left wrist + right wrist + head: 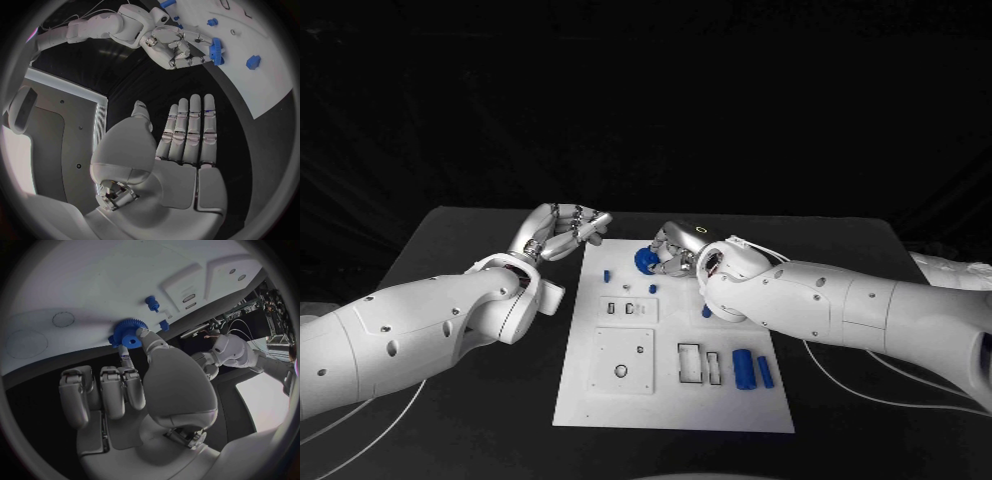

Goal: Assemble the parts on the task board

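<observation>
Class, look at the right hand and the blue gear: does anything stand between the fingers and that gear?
Nothing visible does. The right hand already holds the blue gear at the far edge of the task board, with fingers touching it directly. The left hand hangs open beside the board, apart from the gear.

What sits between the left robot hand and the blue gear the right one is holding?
In the head view, only bare white task board and black table separate the left robot hand from the blue gear. A small blue peg stands just off that line.

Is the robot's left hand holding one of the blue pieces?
No. The left hand is empty, its fingers partly bent towards the thumb, while the right hand grips the blue gear.
</observation>
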`<state>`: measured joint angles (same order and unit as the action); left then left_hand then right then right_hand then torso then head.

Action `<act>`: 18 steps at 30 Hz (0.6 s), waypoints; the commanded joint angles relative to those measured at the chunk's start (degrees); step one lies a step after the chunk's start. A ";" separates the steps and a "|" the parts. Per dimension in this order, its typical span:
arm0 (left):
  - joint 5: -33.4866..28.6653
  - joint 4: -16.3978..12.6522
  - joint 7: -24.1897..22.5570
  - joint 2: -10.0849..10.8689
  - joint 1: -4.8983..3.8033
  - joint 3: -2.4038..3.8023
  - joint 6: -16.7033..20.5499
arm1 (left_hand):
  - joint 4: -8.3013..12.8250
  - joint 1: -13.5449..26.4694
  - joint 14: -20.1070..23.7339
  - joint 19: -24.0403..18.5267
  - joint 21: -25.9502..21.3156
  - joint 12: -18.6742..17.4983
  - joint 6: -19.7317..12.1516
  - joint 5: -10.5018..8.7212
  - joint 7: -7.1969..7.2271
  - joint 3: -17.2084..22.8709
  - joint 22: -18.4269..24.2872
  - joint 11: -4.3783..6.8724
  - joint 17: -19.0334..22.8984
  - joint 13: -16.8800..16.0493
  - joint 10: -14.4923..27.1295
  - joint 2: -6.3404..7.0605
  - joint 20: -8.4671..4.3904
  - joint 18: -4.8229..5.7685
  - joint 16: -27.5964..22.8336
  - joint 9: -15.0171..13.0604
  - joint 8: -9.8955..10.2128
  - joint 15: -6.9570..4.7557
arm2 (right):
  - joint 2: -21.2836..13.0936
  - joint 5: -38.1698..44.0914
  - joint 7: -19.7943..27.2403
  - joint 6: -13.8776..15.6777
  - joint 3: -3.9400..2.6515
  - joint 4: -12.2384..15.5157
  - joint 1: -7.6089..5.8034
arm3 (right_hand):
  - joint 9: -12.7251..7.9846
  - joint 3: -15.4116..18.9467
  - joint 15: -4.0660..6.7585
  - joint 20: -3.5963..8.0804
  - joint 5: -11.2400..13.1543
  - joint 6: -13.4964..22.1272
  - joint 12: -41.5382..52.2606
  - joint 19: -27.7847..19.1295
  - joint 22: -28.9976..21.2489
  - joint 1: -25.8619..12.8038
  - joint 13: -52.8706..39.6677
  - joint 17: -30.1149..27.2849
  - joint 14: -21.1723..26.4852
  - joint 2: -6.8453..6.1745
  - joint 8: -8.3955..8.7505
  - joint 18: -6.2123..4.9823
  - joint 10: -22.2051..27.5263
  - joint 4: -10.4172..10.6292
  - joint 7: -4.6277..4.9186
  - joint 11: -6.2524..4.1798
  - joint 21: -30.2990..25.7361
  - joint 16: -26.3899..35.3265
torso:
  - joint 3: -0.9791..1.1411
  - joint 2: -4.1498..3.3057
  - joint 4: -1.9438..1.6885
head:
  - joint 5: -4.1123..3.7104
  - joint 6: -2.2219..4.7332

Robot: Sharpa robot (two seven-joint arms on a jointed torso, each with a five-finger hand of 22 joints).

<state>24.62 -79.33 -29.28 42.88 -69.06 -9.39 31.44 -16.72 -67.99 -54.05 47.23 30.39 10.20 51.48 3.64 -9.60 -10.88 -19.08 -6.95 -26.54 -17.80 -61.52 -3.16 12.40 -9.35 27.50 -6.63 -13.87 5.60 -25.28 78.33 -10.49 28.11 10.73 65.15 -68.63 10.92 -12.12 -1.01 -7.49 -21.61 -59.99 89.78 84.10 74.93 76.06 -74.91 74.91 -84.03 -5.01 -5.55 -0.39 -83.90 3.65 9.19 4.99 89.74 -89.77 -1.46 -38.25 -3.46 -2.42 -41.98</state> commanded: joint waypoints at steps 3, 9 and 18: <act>-0.19 -0.19 -0.27 -0.09 -0.06 0.06 0.26 | 0.02 -0.65 0.34 -0.21 -0.33 -0.08 0.04 0.36 -0.28 -0.46 0.05 -0.11 0.05 0.04 0.11 -0.13 0.07 -1.10 -0.32 -0.05 0.30 -0.13 | 0.24 0.82 0.24 -1.59 0.08 -0.19 0.14 | 0.18 -0.37 0.07 0.19 0.56 -0.75 0.22 5.90 15.07 -0.14 -15.09 15.09 -5.97 0.76 -0.33 0.39 -6.10 -0.13 -0.70 -0.04 0.26 -0.23 | -0.03 0.01 0.05 | 0.03 0.04; -0.19 -0.17 -0.28 -0.12 -0.06 0.06 0.29 | 0.02 -0.65 0.34 -0.21 -0.33 -0.08 0.04 0.36 -0.28 -0.46 0.05 -0.11 0.05 0.04 0.11 -0.13 0.07 -1.10 -0.32 -0.05 0.30 -0.13 | 0.41 0.82 0.24 -1.59 0.08 -0.18 0.14 | -0.01 -0.56 -0.17 0.01 1.45 0.51 0.22 5.90 15.07 -0.49 -15.09 15.09 -5.97 0.68 0.64 0.39 -6.10 -0.20 -0.25 0.33 0.26 -0.23 | -0.02 -0.04 0.01 | -0.10 0.06; -0.19 -0.19 -0.25 -0.09 -0.06 0.06 0.28 | 0.02 -0.65 0.34 -0.21 -0.33 -0.08 0.04 0.36 -0.28 -0.46 0.05 -0.11 0.05 0.04 0.11 -0.13 0.07 -1.10 -0.32 -0.05 0.30 -0.13 | 0.42 0.83 -0.61 -2.46 0.08 -0.03 0.14 | -1.33 -0.96 -0.74 -0.59 2.68 6.40 0.22 5.90 15.07 -1.07 -15.09 15.09 -5.97 0.12 2.12 0.39 -6.10 -0.65 0.30 0.91 0.26 -0.23 | -0.01 -0.04 0.08 | -0.12 0.03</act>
<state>24.62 -79.36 -29.21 42.88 -69.06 -9.38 31.57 -16.72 -67.99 -54.06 47.23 30.39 10.20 51.47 3.64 -9.60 -10.88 -19.09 -6.95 -26.55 -17.81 -61.52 -3.16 12.40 -9.35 27.50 -6.62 -13.88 5.60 -24.88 78.48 -10.65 27.29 10.80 65.06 -68.54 9.79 -13.00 -1.44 -7.70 -19.06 -53.98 89.78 83.89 74.92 75.25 -74.90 74.90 -84.03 -3.79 -3.77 -0.39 -84.03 3.07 9.42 5.54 89.74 -89.77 -1.46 -38.29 -3.41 -2.52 -41.92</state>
